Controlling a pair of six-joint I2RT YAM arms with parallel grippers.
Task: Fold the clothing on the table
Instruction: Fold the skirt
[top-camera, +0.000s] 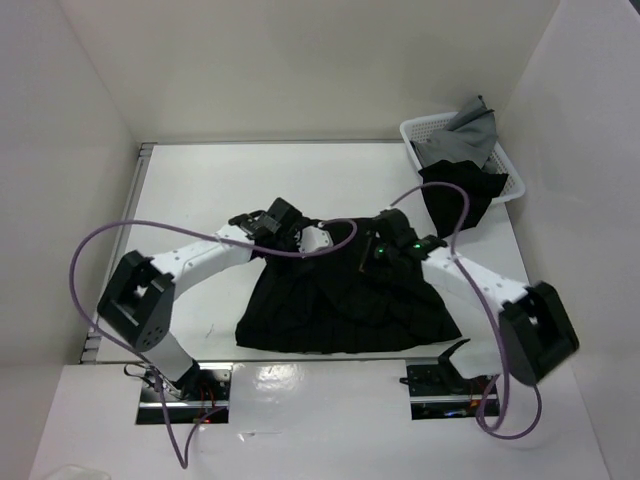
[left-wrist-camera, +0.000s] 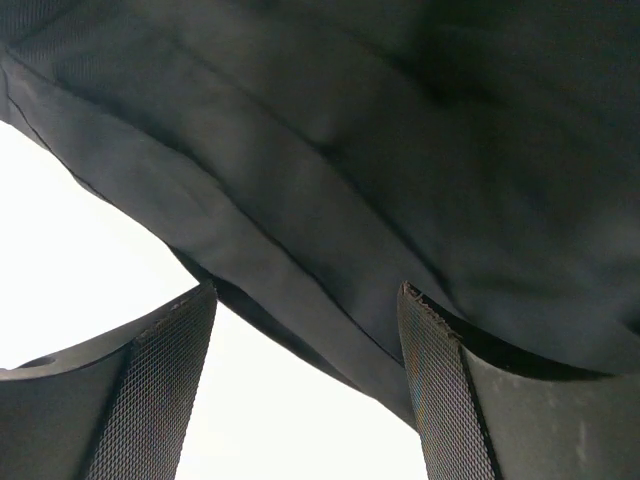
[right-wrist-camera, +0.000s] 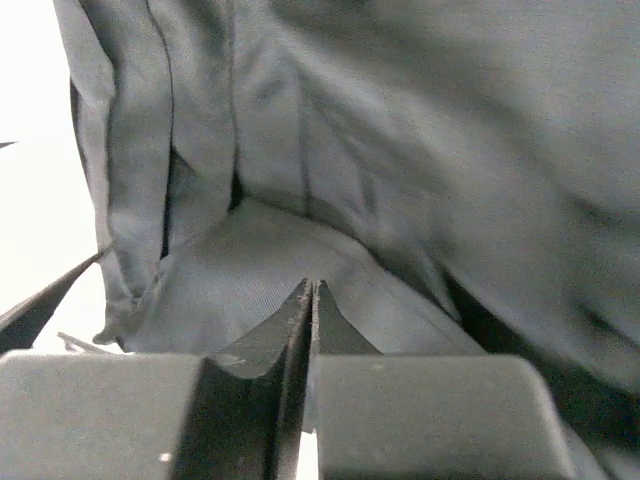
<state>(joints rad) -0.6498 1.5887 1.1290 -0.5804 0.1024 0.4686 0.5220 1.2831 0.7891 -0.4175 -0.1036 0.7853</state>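
Left tool (top-camera: 298, 240) stands wide open, its two fingers (left-wrist-camera: 150, 390) well apart and holding nothing; its own wrist camera shows a hemmed edge of the black pleated skirt (left-wrist-camera: 400, 150) running across the gap just beyond the fingertips, with bare white worktop (left-wrist-camera: 60, 250) below that edge. The right tool (right-wrist-camera: 311, 290) is closed, its fingers pressed together to a thin slit. Its wrist camera shows the tips up against folds of the skirt, but whether any cloth is caught between them I cannot tell. Neither wrist view shows the whole garment. The overhead camera does: the skirt lies fanned out in the middle of the worktop, its wide hem toward the arm bases and its narrow top between the two tools, which sit near each other at the far edge of the cloth. That view alone also takes in the far right corner, where a white basket (top-camera: 418, 130) holds a grey cloth (top-camera: 478, 120) and another black garment (top-camera: 455, 195) hangs over its near rim, apart from the skirt.
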